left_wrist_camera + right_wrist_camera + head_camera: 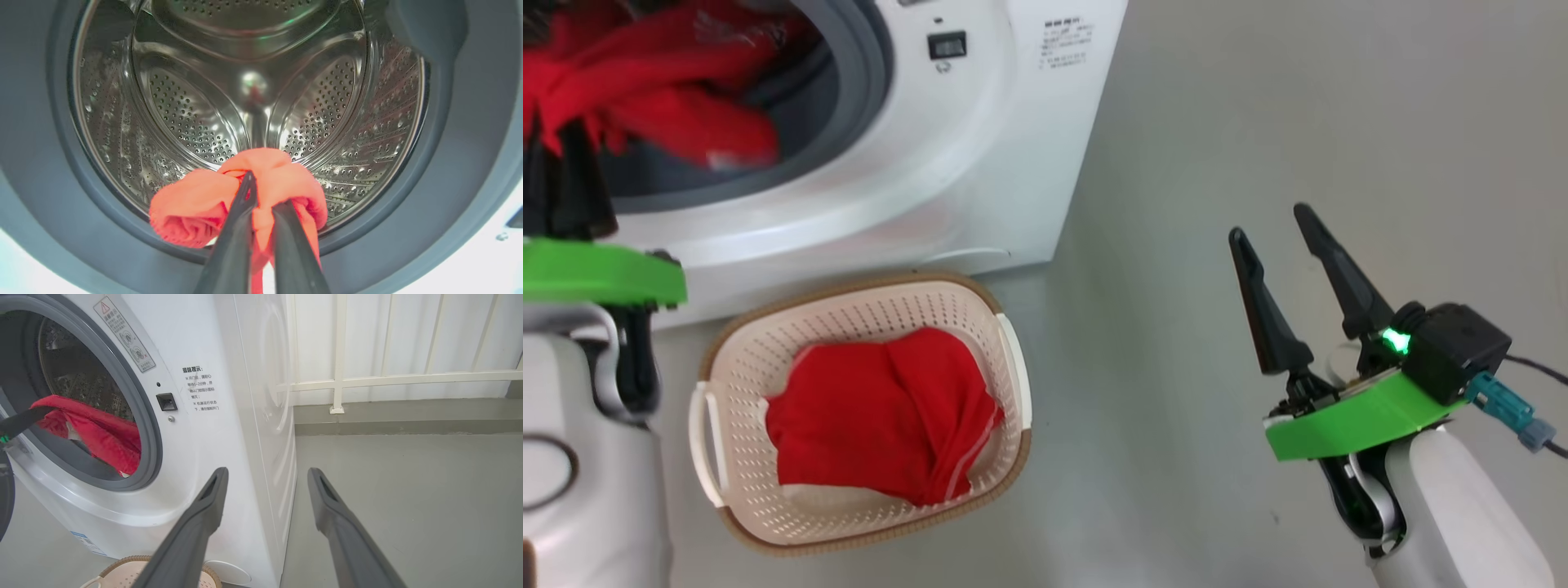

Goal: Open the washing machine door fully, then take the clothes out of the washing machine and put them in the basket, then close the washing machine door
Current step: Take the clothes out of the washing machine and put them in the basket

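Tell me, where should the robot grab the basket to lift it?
Probably by the white side handle at the right end of the basket. It sticks out past the edge, so fingers can pinch it. Come down from above on that side, where the open right gripper hovers.

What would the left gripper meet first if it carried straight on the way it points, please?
Probably the back of the steel drum; the left gripper, shut on the red garment, points into it, though depth is unclear.
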### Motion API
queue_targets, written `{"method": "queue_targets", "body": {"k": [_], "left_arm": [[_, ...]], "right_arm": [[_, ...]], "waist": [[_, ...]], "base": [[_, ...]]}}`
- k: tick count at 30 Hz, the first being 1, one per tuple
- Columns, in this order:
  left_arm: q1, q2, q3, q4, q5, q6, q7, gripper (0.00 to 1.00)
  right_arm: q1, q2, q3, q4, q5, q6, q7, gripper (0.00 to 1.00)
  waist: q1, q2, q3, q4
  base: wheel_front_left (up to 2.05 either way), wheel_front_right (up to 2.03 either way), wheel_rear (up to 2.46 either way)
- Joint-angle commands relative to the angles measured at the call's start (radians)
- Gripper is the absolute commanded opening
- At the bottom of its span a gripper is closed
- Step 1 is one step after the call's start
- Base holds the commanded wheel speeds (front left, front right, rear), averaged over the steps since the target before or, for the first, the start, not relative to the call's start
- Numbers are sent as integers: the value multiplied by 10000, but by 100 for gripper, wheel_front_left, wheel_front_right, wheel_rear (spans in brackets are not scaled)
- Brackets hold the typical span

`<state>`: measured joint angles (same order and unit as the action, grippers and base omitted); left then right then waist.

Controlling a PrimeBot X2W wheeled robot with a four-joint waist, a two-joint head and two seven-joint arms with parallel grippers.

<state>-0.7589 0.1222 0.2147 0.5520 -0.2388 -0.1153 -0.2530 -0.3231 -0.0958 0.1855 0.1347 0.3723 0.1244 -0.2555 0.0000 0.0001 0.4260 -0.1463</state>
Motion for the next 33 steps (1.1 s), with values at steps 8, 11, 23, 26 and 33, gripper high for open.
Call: {"method": "queue_targets", "body": {"k": [8,11,23,26,33], "left_arm": [[1574,-8,341,-1708,18,-116,-87,0],[2101,-112,299,-2212,-18,-128,-87,0],[4006,-526,-127,-4107,-244,-17,-71,0],[4395,-563,-239,-4361,-260,65,2,0],[4728,-646,-630,-3757,-656,111,300,0]], "right_arm": [[543,-119,179,-109,31,63,-63,100],[655,-140,175,-87,41,63,-63,100],[1035,-136,-42,-134,18,63,-63,100],[1040,-113,-33,-161,15,63,-63,100],[940,-102,11,-206,35,63,-63,100]], "waist": [[0,-1,-1116,347],[0,-1,-1404,383],[0,-1,-2064,496],[0,-1,-2026,486],[0,-1,-1657,405]], "base": [[0,0,0],[0,0,0],[0,0,0],[0,0,0],[0,0,0]]}}
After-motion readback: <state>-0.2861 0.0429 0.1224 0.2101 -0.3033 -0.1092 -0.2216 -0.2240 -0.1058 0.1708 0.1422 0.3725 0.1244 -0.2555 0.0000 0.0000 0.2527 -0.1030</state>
